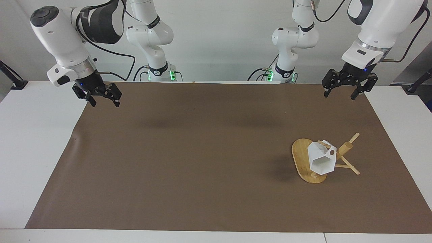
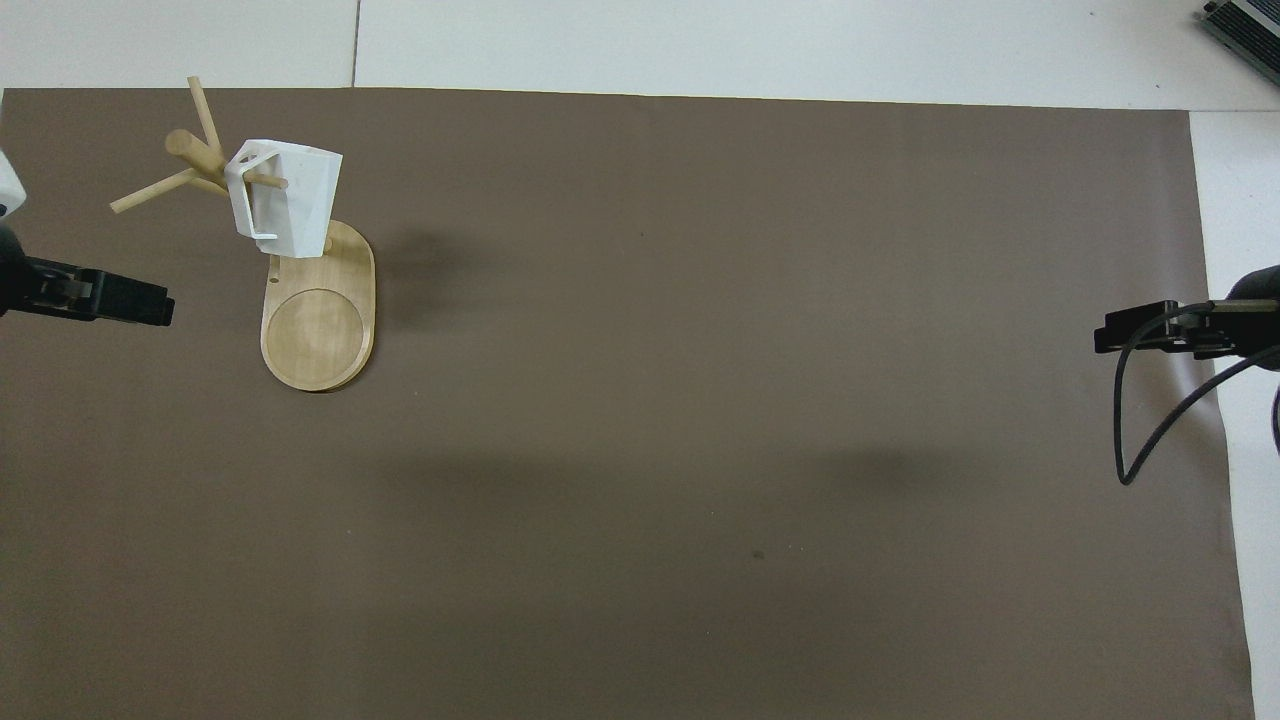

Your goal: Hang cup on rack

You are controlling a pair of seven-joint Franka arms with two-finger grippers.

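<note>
The white faceted cup (image 1: pixel 321 160) hangs by its handle on a slanted peg of the bamboo rack (image 1: pixel 299 156), tilted over the oval base. In the overhead view the cup (image 2: pixel 290 200) sits beside the rack's post, above the base (image 2: pixel 318 325). My left gripper (image 1: pixel 339 96) is open and empty, raised over the mat's left side, well clear of the rack; it also shows in the overhead view (image 2: pixel 140 303). My right gripper (image 1: pixel 104 104) is open and empty and waits over the mat's right edge, also seen in the overhead view (image 2: pixel 1110 337).
A brown mat (image 1: pixel 202 152) covers most of the white table (image 1: pixel 37 141). A black cable (image 2: pixel 1150 420) loops from the right arm. A dark device (image 2: pixel 1245 25) lies at the table's corner farthest from the robots.
</note>
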